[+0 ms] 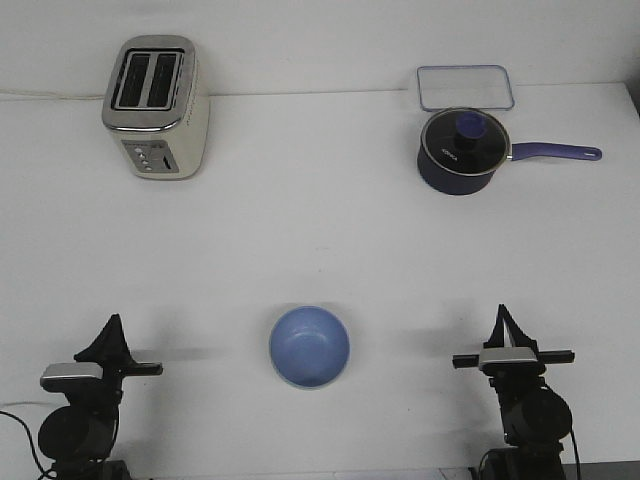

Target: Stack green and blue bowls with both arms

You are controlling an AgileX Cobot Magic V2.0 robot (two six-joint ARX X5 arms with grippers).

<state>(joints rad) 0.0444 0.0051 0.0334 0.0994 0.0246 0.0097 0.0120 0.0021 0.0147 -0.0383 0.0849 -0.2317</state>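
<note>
The light blue bowl (309, 346) sits upright on the white table (320, 230), near the front edge and midway between the arms. A thin pale edge shows under its near rim; I cannot tell whether that is the green bowl, which does not show plainly anywhere. My left gripper (113, 325) rests low at the front left, well left of the bowl, its fingers together and empty. My right gripper (501, 316) rests low at the front right, well right of the bowl, its fingers together and empty.
A cream and silver toaster (156, 107) stands at the back left. A dark navy saucepan (460, 150) with a glass lid and long handle stands at the back right. A clear rectangular container (466, 88) lies behind it.
</note>
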